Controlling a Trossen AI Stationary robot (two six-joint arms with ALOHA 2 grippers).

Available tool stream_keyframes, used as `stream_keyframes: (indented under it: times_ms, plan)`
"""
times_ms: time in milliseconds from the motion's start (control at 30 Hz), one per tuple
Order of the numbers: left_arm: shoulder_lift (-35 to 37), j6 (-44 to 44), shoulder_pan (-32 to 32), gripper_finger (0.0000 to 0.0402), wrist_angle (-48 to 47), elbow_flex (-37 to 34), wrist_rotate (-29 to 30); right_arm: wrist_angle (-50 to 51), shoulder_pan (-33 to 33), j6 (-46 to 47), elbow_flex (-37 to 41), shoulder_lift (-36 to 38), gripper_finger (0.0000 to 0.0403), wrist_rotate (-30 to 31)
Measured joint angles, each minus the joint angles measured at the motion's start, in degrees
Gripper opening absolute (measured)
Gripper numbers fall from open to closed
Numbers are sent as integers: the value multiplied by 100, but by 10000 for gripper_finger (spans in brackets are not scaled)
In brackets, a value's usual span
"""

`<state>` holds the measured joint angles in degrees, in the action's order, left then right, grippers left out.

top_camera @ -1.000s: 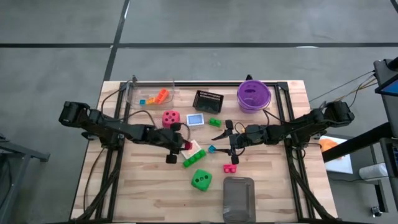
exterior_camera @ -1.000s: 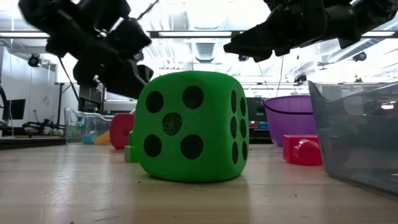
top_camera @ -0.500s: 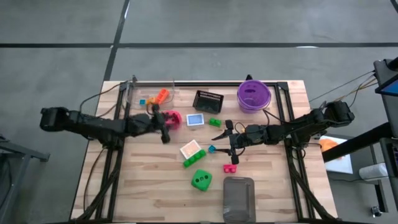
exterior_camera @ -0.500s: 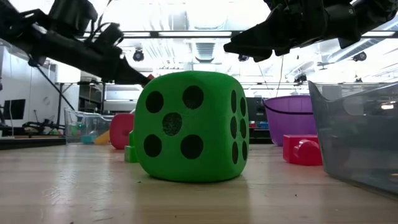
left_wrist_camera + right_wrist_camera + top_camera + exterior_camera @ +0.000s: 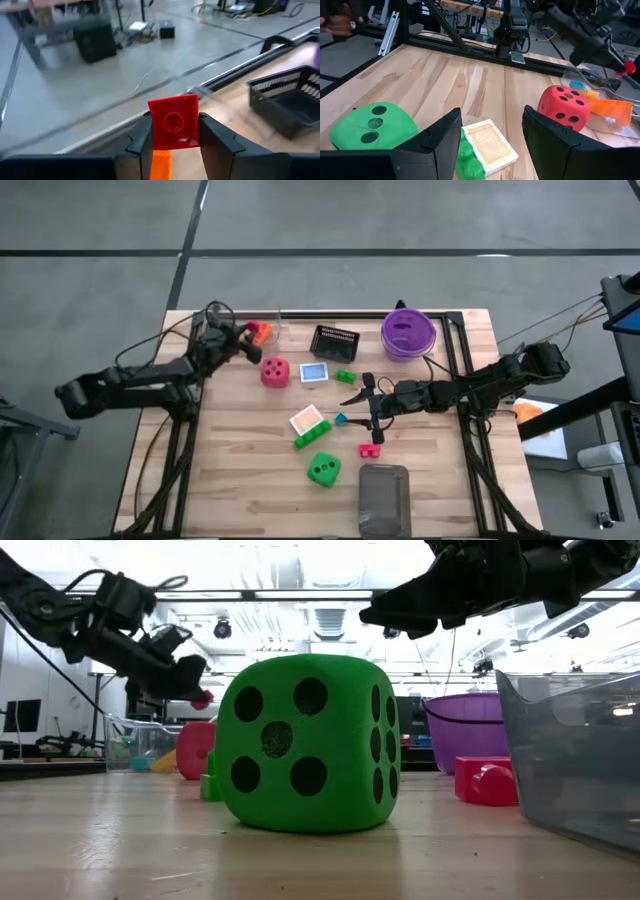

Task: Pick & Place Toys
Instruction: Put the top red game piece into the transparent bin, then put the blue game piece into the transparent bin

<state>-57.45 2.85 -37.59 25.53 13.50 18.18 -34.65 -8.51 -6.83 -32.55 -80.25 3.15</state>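
Your left gripper (image 5: 172,142) pinches a small red plastic brick (image 5: 173,121); release early and it misses the clear bin (image 5: 225,330) below.

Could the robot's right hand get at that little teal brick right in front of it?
Probably yes: the right hand hangs open beside the teal brick, nothing lying between them.

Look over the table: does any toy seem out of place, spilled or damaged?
Nothing looks spilled or damaged. The toys simply lie scattered: the green die, red die and picture card rest apart on the wooden table. The left tool holds a red brick near the clear bin.
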Motion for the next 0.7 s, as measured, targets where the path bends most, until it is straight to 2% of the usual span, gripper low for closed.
stream_keyframes:
  times_ms: [100,333,500,567,700]
  plan:
    - [-55,298,-160,164,-242,0,-108,0,2,0,-1,0,203,-1]
    - [-50,339,-166,257,-348,12,-108,0,0,0,-1,0,203,-1]
    - [-46,386,-154,305,-386,85,-175,0,0,0,0,0,203,1]
    - [-19,495,-136,316,-375,126,-413,2,0,0,-1,0,203,-1]
    - [125,495,22,322,98,142,-1401,2,0,0,-1,0,203,1]
